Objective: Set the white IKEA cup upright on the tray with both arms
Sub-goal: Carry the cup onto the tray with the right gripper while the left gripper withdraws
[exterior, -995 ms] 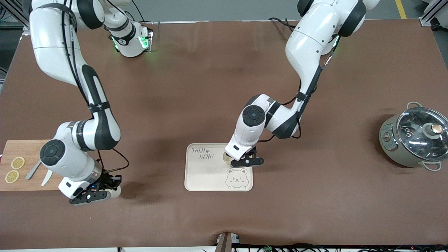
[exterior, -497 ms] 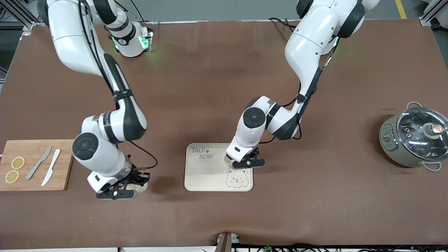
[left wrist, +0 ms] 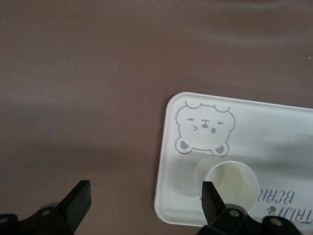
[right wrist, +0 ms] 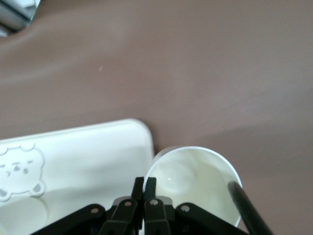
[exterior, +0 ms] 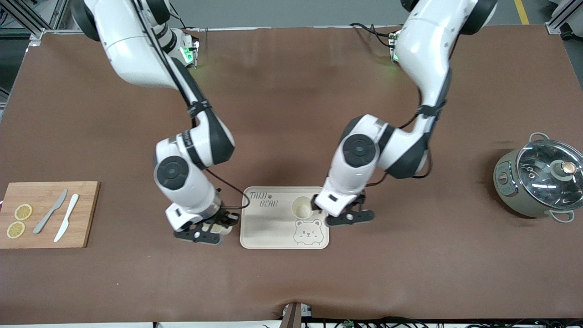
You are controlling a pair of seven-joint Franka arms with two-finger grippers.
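The cream tray [exterior: 268,228] printed "TAIJI BEAR" lies on the brown table. One white cup [exterior: 301,207] stands upright on it above the bear face. It also shows in the left wrist view [left wrist: 230,188] on the tray [left wrist: 254,127]. My left gripper [exterior: 350,217] is open and empty, just off the tray's edge toward the left arm's end; in its own view [left wrist: 145,196] the jaws stand wide apart. My right gripper [exterior: 198,236] is shut on the rim of a second white cup [right wrist: 195,178], upright, beside the tray's [right wrist: 73,156] edge toward the right arm's end.
A wooden cutting board [exterior: 84,214] with two lemon slices and two knives lies at the right arm's end. A grey pot with a glass lid [exterior: 539,180] stands at the left arm's end.
My right arm has carried its cup from beside the cutting board to the tray's edge. My left gripper has let go of the cup on the tray and drawn away toward the left arm's end.
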